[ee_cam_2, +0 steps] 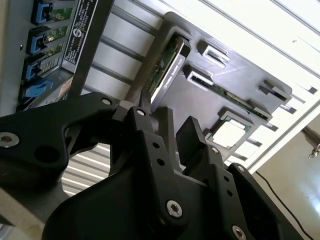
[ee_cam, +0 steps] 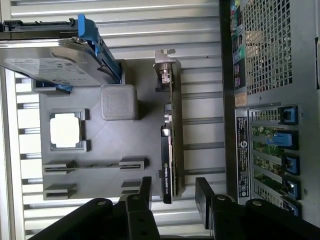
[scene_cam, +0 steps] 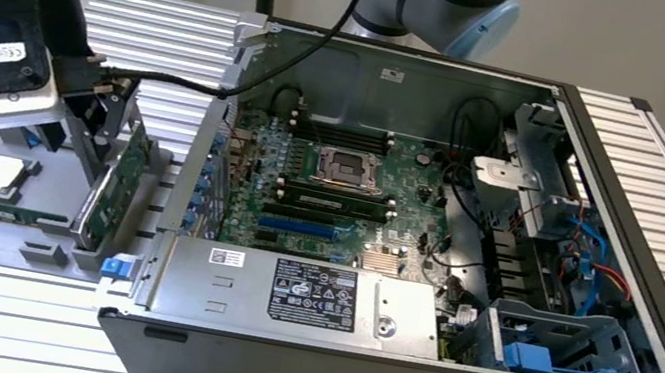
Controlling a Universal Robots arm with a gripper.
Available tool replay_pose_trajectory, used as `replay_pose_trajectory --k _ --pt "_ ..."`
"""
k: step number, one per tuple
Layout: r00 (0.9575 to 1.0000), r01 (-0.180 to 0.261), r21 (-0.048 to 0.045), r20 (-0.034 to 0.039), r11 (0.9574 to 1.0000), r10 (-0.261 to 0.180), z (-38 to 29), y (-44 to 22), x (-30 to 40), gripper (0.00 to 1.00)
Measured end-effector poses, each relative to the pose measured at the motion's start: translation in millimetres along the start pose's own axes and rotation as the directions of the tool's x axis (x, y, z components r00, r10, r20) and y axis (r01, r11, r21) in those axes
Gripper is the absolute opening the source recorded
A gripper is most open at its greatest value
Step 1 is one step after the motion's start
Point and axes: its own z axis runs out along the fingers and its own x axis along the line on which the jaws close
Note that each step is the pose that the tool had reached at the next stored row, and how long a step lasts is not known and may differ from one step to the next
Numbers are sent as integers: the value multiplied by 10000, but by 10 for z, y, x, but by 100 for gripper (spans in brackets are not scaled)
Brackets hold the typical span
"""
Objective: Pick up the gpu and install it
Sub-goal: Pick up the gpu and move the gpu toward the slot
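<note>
The gpu (ee_cam: 169,135) stands on its long edge in a slot of the grey holder tray (ee_cam: 135,145), its green board and black cooler side on and its silver bracket (ee_cam: 164,59) at the far end. In the exterior view the gpu (scene_cam: 119,173) stands upright to the left of the computer case. My gripper (ee_cam: 174,194) is open above the card's near end, one finger on each side with a gap to the card. In the second wrist view my gripper (ee_cam_2: 176,131) hangs over the gpu (ee_cam_2: 167,65).
The tray also carries a silver hard drive with blue rails (ee_cam: 55,62), a square processor (ee_cam: 65,130) and a narrow memory stick (ee_cam: 95,165). The open computer case (scene_cam: 607,162) lies at the exterior view's right, with the motherboard (scene_cam: 332,187) and blue slots (scene_cam: 298,227) exposed.
</note>
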Motion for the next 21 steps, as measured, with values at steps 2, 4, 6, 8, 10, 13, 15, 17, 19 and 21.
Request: replay_pose_trajectory --k 2,4,6,8,10,13,15,17,19,21 --pt "10000 0 0 0 10000 0 4 0 0 100" --pt "10000 0 1 0 10000 0 10 -1 0 100" --pt "10000 0 1 0 10000 0 17 -1 0 100" --pt "10000 0 0 0 10000 0 24 -1 0 100" --pt "10000 0 1 -1 10000 0 31 -2 0 100" --pt "10000 0 1 -1 10000 0 42 -3 1 100" --pt "10000 0 1 0 10000 0 50 -3 1 100" --pt "10000 0 1 -1 10000 0 57 -3 1 100" --pt "10000 0 1 0 10000 0 64 -4 1 100" --pt "10000 0 1 -1 10000 0 70 -4 1 100"
